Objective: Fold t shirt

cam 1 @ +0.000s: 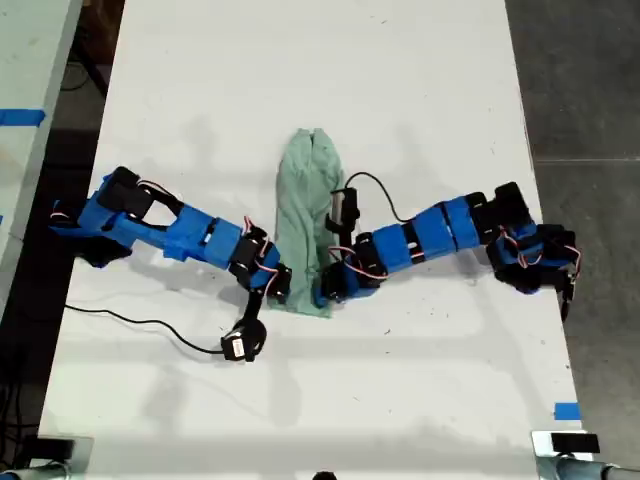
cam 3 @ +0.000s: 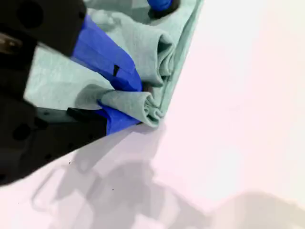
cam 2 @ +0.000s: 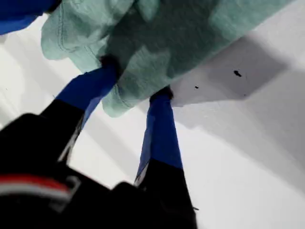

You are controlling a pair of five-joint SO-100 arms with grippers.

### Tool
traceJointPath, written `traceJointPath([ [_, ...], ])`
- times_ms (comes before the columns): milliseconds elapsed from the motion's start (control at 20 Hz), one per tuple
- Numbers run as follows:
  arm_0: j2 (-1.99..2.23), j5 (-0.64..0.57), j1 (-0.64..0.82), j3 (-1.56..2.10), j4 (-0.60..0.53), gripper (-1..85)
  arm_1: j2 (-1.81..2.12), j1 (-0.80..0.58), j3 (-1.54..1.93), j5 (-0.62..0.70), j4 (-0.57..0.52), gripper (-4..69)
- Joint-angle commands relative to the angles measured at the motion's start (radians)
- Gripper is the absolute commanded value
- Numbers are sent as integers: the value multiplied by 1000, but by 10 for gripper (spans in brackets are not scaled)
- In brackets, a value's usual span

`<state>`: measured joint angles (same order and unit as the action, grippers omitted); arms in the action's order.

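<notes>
Shirt [cam 1: 305, 235] folded narrow in exterior view, second wrist view shows pinched cloth

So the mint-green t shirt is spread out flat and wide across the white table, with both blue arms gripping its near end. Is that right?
Not quite. In the exterior view the t shirt is gathered into a narrow strip, not spread wide. It lies on the white table, and only my second gripper pinches cloth at its end.

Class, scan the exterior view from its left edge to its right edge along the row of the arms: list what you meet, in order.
Blue tape strip → arm → t shirt → other arm → dark floor.
</notes>
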<state>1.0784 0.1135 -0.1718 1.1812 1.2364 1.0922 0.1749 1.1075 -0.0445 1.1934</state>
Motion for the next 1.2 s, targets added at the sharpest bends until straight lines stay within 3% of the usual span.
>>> traceJointPath([
  [0, 6, 11, -2, -43, -8, -2, -5, -14, -20, -51, 46, 12],
  [300, 101, 8, -17, -95, 35, -2, 170, 25, -32, -97, 173, 19],
  [400, 238, -12, 31, -98, 94, -2, 318, -20, -28, -18, 178, 19],
  [650, 515, -32, 288, -78, 186, -2, 601, -295, -9, 170, 153, 19],
  [1000, 359, -212, 736, -81, 160, 1, 426, -719, -51, 411, 110, 23],
  [1100, 256, -295, 819, -98, 152, 177, 337, -782, -91, 476, 92, 124],
  [1150, 230, -330, 856, -101, 160, 216, 316, -808, -101, 494, 91, 184],
])
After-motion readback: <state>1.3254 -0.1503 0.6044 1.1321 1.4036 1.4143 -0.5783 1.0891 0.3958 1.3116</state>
